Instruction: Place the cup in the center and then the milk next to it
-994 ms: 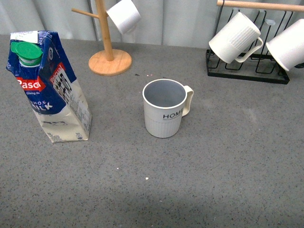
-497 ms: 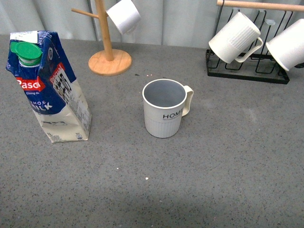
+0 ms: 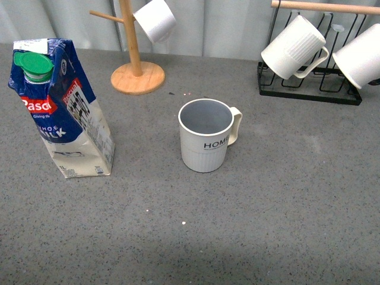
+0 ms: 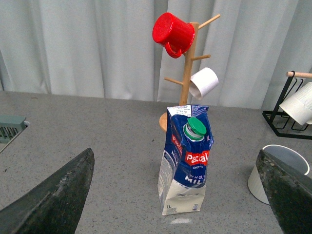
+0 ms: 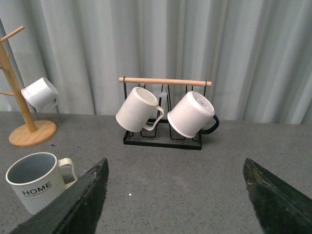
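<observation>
Milk [image 3: 59, 107] upright, long axis vertical; you can read "Pascal WHOLE MILK 1L". Cup [image 3: 205, 142] upright, handle rightward, "HOME". Left gripper [image 4: 175, 152], right gripper [image 5: 175, 161]: spread, empty.

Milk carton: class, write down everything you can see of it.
The milk carton is a tall gable-top box, dark blue above and cream-white below, with a red logo, white "MILK" lettering and a round green cap. Its sides look slightly crumpled. It stands on the grey tabletop, apart from the HOME mug; nothing else touches it.
</observation>
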You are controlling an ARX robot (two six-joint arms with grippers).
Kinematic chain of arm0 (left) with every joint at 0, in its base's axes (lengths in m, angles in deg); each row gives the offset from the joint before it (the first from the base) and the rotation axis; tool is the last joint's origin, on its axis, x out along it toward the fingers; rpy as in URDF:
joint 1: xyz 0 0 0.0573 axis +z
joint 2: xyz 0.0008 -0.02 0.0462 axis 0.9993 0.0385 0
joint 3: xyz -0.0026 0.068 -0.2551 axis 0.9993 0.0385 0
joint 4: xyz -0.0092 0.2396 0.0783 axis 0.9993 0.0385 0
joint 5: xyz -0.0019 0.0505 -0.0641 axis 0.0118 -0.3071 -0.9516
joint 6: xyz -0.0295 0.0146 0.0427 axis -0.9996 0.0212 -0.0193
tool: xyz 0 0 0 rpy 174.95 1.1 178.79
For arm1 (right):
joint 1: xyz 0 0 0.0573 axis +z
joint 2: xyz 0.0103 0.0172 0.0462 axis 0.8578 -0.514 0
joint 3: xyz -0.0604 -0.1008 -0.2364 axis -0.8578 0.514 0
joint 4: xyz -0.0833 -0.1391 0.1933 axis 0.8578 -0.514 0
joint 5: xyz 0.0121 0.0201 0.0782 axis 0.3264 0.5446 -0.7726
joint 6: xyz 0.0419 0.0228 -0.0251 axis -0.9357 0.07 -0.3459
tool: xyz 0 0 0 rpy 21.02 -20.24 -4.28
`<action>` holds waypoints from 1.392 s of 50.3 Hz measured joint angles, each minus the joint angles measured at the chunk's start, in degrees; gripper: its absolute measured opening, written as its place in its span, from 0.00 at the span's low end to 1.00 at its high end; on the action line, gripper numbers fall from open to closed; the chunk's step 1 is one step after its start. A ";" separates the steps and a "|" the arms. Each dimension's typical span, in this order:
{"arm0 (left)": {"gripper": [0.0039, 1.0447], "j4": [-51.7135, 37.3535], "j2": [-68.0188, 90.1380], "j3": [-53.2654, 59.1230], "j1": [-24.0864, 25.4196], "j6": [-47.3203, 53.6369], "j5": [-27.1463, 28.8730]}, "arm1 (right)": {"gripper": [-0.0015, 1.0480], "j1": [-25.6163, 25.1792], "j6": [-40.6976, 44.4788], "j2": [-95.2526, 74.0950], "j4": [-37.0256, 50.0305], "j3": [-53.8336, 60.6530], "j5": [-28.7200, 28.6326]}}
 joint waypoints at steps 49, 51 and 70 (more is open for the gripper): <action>0.94 -27.32 49.48 -5.84 0.37 -10.36 0.92 | 0.91 0.00 0.00 0.04 0.00 0.00 0.00; 0.94 -30.36 53.94 -6.69 0.04 -10.67 0.76 | 0.91 0.00 -0.02 0.04 0.00 0.00 0.00; 0.94 -40.13 76.24 -13.00 -1.49 -10.84 0.72 | 0.91 0.00 0.00 0.04 0.00 0.00 0.02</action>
